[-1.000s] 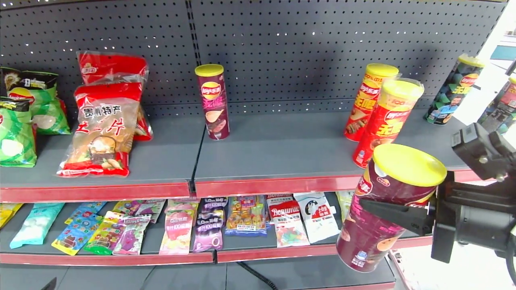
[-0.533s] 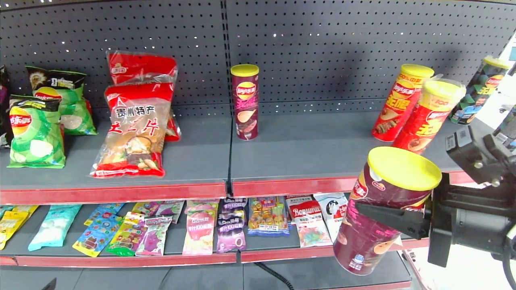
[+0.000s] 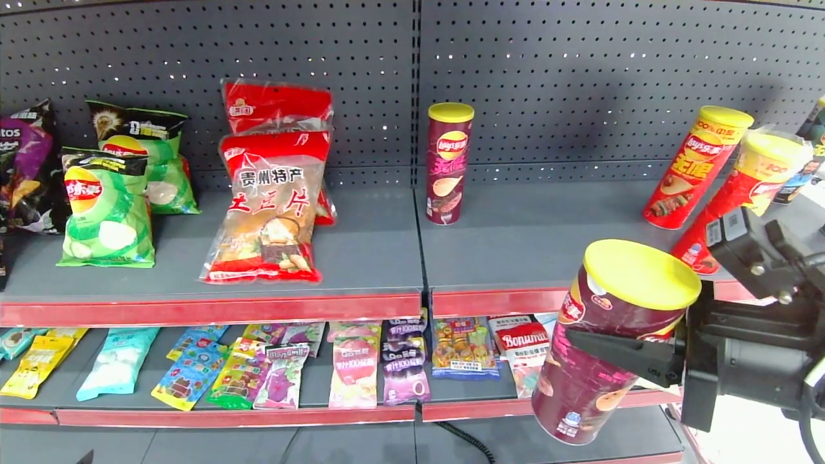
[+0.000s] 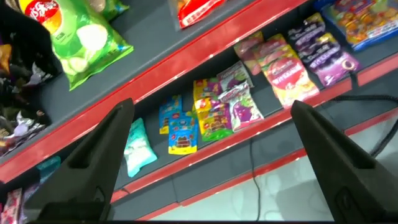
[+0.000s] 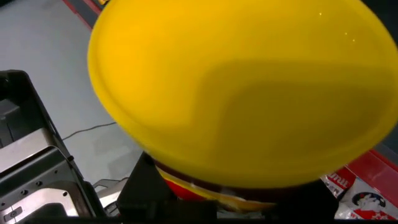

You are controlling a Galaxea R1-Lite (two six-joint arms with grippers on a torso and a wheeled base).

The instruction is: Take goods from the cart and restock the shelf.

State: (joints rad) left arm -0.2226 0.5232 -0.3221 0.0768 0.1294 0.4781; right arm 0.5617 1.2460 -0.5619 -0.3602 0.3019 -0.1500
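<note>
A maroon chips can (image 3: 606, 335) with a yellow lid (image 5: 249, 87) hangs tilted in front of the shelf's right end, level with the upper shelf's red front edge. My right gripper (image 3: 619, 345) is shut on the can's side, coming in from the right. A matching maroon can (image 3: 449, 164) stands upright on the upper shelf (image 3: 515, 251), left of and behind the held one. Low before the lower shelf, my left gripper (image 4: 211, 155) is open with nothing between its fingers.
Two red cans (image 3: 696, 167) lean at the upper shelf's right end, just behind my right arm. Red snack bags (image 3: 271, 212) and green chip bags (image 3: 109, 212) lie farther left. Several candy packets (image 3: 354, 367) line the lower shelf. A black cable (image 3: 457, 438) hangs below.
The head view has swung left along the shelf, so everything on it sits further right in the picture. The can stays in my right gripper, about where it was.
</note>
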